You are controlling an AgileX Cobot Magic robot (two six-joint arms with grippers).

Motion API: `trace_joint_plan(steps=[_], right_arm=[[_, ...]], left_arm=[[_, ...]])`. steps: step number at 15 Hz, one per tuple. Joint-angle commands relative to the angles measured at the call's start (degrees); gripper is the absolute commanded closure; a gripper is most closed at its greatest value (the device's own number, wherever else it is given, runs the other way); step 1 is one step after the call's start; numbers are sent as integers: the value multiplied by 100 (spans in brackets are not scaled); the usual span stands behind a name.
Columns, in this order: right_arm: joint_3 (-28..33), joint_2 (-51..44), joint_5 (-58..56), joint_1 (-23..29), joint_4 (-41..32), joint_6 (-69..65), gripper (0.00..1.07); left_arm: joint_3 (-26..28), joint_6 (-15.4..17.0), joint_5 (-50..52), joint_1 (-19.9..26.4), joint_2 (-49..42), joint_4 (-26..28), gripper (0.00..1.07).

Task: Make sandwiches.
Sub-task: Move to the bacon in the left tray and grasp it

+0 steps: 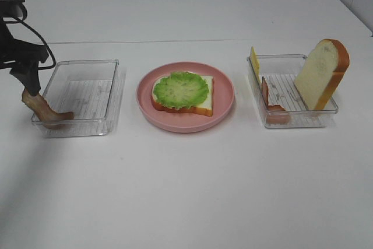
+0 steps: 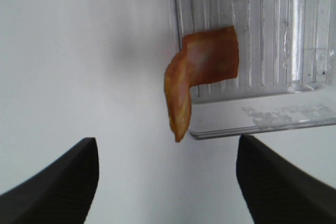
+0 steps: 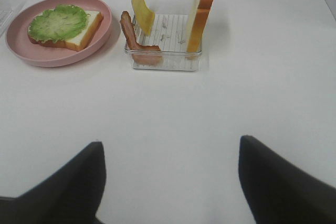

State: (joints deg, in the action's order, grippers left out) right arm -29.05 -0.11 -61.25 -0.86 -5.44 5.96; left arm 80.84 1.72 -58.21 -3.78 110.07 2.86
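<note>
The sandwich stands as one white bread slice [image 1: 205,102] topped with a green lettuce leaf [image 1: 180,88] on the round pink plate [image 1: 227,94]. A brown bacon strip [image 1: 44,109] is draped over the near-left corner of the left clear tray [image 1: 87,62]. My left gripper [image 1: 28,83] hovers just over its upper end, open; in the left wrist view the strip [image 2: 202,72] hangs over the tray's edge [image 2: 262,124], ahead of the gripper [image 2: 167,182]. My right gripper [image 3: 168,182] is open and empty, well back from the right tray [image 3: 168,62], and hidden in the high view.
The right tray [image 1: 285,88] holds a yellow cheese slice [image 1: 254,62], a second bacon strip [image 1: 269,102] and an upright bread slice [image 1: 320,74]. The right wrist view shows the plate [image 3: 102,17], cheese [image 3: 142,9], bacon [image 3: 128,30] and bread [image 3: 202,9].
</note>
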Motion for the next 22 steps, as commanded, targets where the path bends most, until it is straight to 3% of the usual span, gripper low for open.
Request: trace_joint_plan(steps=[1, 4, 6, 12, 16, 19, 22], right_arm=[[23, -86, 40, -34, -23, 63, 39], [23, -86, 40, -34, -23, 63, 39], [23, -86, 40, -34, -23, 63, 39], [23, -86, 40, -34, -23, 63, 39], [23, -86, 40, -34, -23, 63, 39], [23, -86, 40, -34, -23, 63, 39], [23, -86, 40, -34, -23, 63, 39]], left_arm=[[-241, 69, 659, 6, 0, 195, 37], [-241, 97, 917, 6, 166, 498, 41], [-241, 92, 1003, 6, 367, 636, 53], [-235, 74, 1134, 6, 544, 636, 54], [-235, 74, 1266, 6, 579, 636, 62], [-235, 52, 1278, 6, 579, 636, 77], [-235, 52, 1283, 6, 579, 636, 78]])
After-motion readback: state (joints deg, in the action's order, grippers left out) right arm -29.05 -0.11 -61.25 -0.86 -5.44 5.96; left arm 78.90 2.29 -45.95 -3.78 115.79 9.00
